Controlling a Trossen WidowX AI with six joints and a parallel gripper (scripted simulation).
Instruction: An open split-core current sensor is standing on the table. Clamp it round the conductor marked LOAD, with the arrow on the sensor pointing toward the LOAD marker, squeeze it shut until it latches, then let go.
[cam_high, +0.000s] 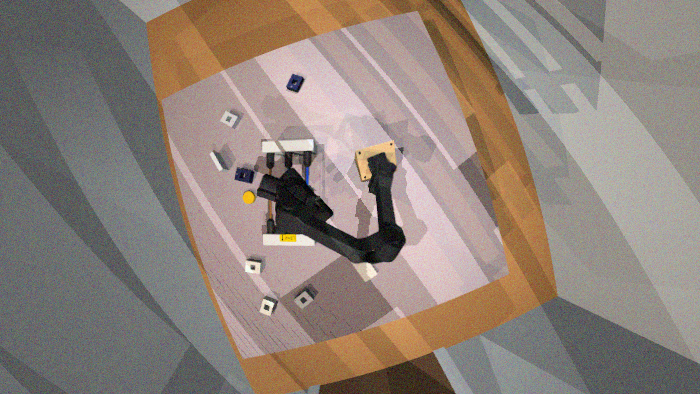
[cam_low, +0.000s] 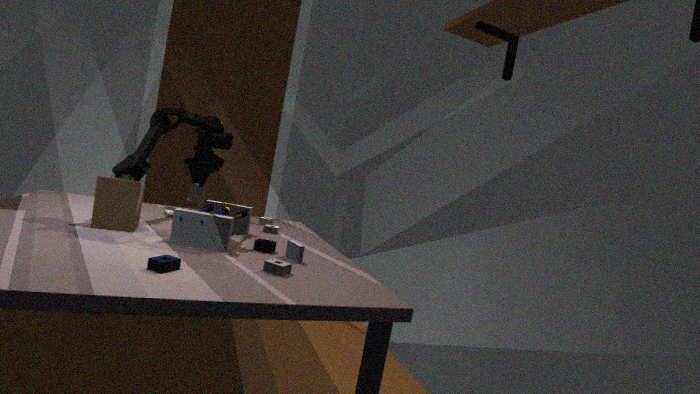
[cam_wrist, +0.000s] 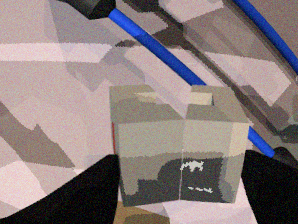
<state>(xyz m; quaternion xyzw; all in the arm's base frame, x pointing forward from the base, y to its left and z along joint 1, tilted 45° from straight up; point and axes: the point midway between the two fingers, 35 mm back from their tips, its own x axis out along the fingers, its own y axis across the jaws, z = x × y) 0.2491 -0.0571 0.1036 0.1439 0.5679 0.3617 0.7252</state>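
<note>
The claw (cam_wrist: 180, 219) is clamped on the pale split-core sensor (cam_wrist: 176, 152), carrying it above the worktop (cam_high: 425, 210) over the conductor rack. The blue conductor (cam_wrist: 160, 52) runs diagonally just behind and under the sensor. Which wire is LOAD I can't tell; the yellow marker (cam_high: 288, 238) sits at the near bar.

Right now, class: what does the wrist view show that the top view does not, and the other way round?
Only the wrist view shows the grey split-core sensor clamped between the dark fingers, with a blue conductor running behind it. Only the top view shows the whole layout: the arm, its tan base plate, the yellow disc, the white end blocks, and loose blocks around. Both show blue conductor and the pale table surface.
</note>
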